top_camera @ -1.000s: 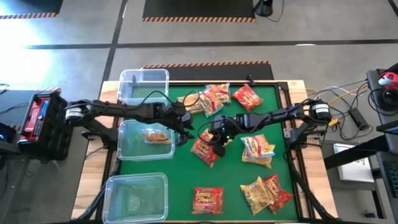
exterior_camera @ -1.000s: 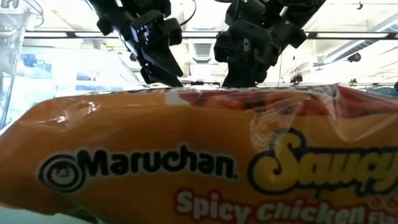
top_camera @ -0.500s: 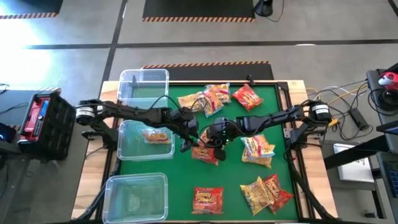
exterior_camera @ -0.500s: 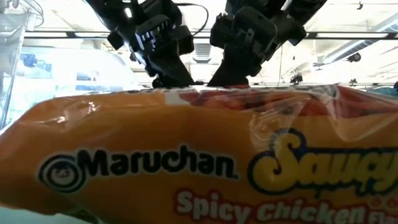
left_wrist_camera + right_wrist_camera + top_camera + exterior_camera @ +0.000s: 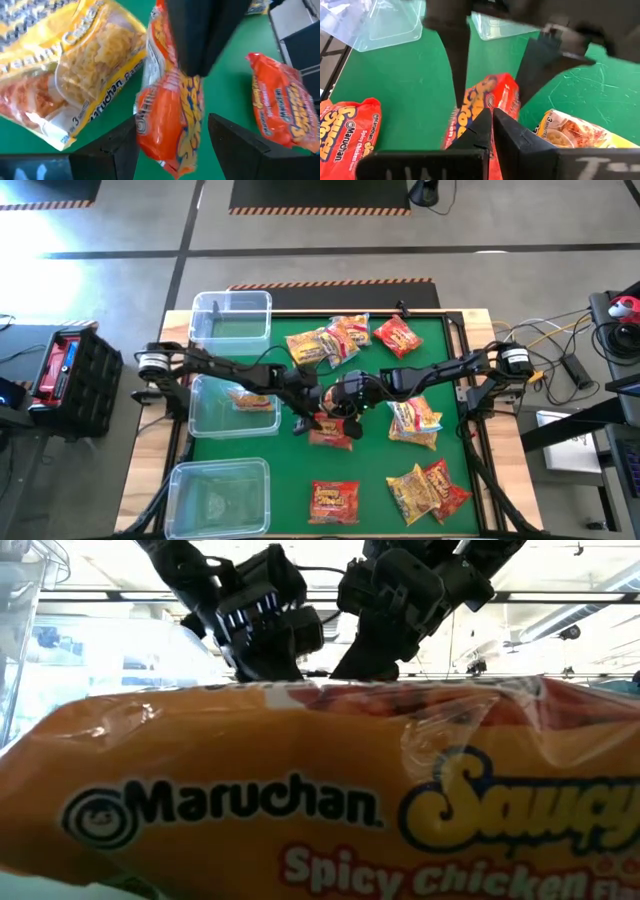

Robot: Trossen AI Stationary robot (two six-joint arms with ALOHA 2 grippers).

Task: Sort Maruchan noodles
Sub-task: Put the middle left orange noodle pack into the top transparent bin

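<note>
An orange Maruchan packet (image 5: 170, 120) stands tipped up on edge at the mat's middle (image 5: 330, 432). My right gripper (image 5: 492, 115) is shut on it and reaches in from the table's right (image 5: 338, 408). My left gripper (image 5: 172, 131) is open, and its fingers stand on either side of the same packet (image 5: 305, 418). Other red, yellow and orange packets lie flat around the green mat. One packet (image 5: 248, 397) lies inside the middle clear bin. In the low view another orange packet (image 5: 300, 800) hides everything below both grippers. My right gripper pinches the orange packet by its upper edge (image 5: 172, 75) between both fingers, coming from above and slanting down. The packet hangs tilted below the fingers (image 5: 200, 35). Whether its lower end rests on the mat does not show. My left gripper has one finger (image 5: 122, 145) close beside the packet's side; I cannot tell whether it touches.
Three clear bins line the table's left side: far (image 5: 232, 320), middle (image 5: 205, 415) and near (image 5: 220, 495). Packets are clustered at the far edge (image 5: 335, 340), with more on the right (image 5: 415, 420) and near right (image 5: 425, 490). A yellow packet (image 5: 75, 65) lies next to the held one.
My left gripper has moved toward the table's right and down, until its open fingers came around the packet in my right gripper. My right gripper has stayed shut on the packet and has hardly shifted. The packet shows narrower from above than before.
</note>
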